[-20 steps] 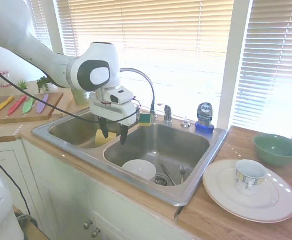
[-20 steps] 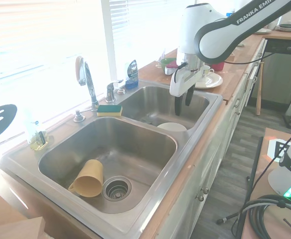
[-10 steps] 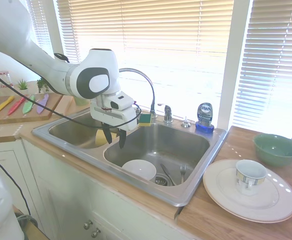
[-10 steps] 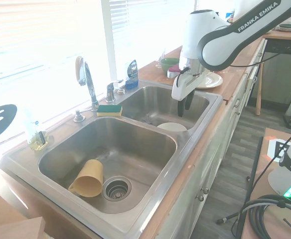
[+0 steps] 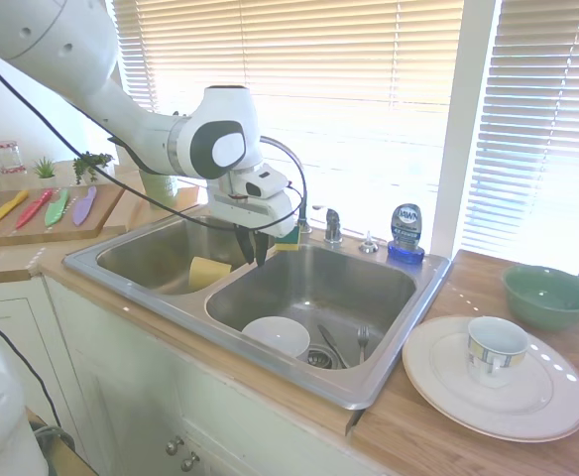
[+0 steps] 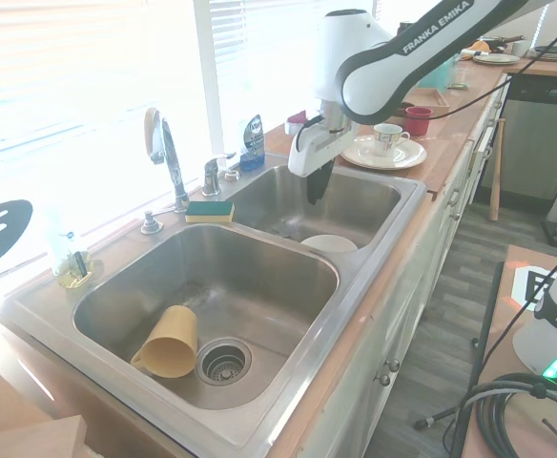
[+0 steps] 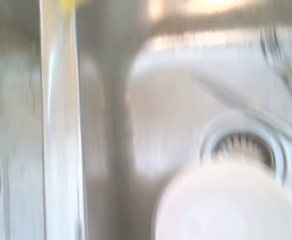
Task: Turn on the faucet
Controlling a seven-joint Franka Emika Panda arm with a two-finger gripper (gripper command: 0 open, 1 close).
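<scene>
While the white arm reaches over the double sink (image 5: 389, 382), its gripper (image 5: 253, 246) hangs above the divider between the two basins, fingers pointing down and empty. They look drawn close together with only a narrow gap, though the angle in both exterior views is poor and I cannot tell for sure whether they are shut.

Just behind the gripper, toward the window, stands the faucet (image 6: 164, 153), its thin chrome gooseneck arching high; its small lever handle (image 5: 332, 226) sits on the rear ledge a little to one side of the gripper, well apart from the fingers. A green and yellow sponge (image 6: 209, 210) lies on the ledge near the spout's base.

Below and in front of the gripper, a white bowl (image 6: 329, 244) rests in the basin by the drain, blurred but large in the wrist view. A yellow cup (image 6: 168, 342) lies tipped in the other basin.
</scene>
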